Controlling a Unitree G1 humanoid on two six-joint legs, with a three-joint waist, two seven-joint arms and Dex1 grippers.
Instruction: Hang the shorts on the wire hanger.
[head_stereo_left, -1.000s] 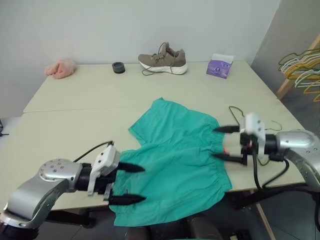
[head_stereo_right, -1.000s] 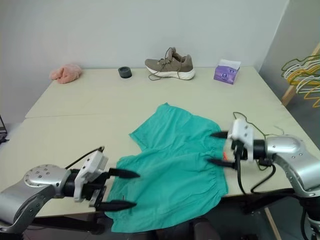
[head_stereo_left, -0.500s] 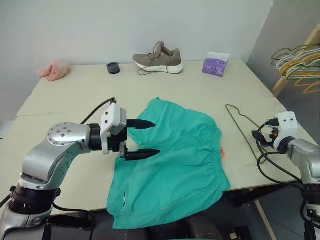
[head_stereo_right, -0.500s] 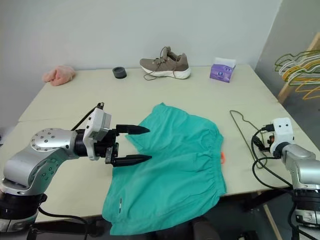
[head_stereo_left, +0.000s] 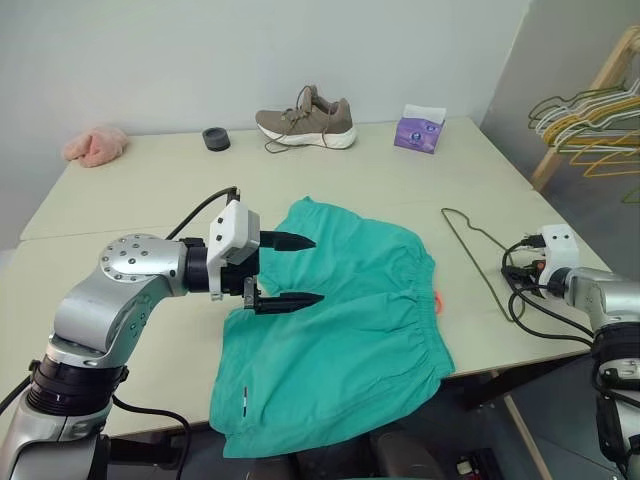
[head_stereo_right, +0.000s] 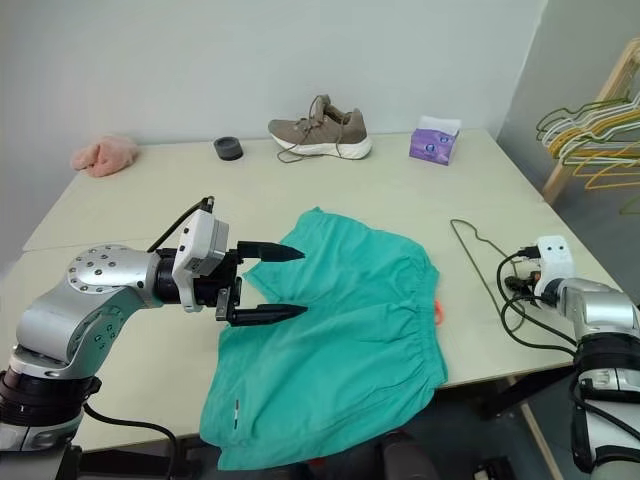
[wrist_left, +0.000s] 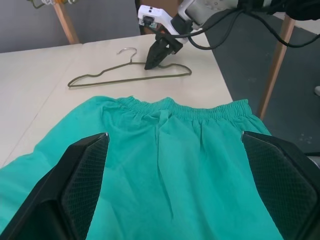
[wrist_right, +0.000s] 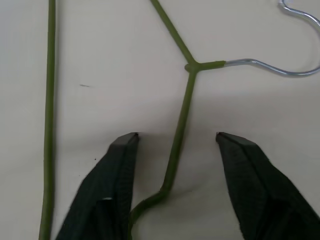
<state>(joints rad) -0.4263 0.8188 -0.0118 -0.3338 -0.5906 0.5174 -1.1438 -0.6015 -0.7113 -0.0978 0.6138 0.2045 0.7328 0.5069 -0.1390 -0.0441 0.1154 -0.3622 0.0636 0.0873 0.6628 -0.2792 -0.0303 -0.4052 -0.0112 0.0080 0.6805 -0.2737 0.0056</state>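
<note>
Shorts (head_stereo_left: 340, 330), teal, lie flat at the near edge of the bench (head_stereo_left: 130, 210), hem overhanging, gathered waistband toward the robot's right. Left pincer (head_stereo_left: 296, 270) hovers over their left part, jaws spread wide and empty, pointing right. Right pincer (wrist_right: 172, 140) sits tip-down on the bench with a wire of the wire hanger (head_stereo_left: 480, 250) running between its half-parted fingers, not yet clamped. Hanger lies flat just right of the waistband, long axis running away from the robot; right arm is nearer it. Far edge: purple box (head_stereo_left: 418, 130), print illegible.
</note>
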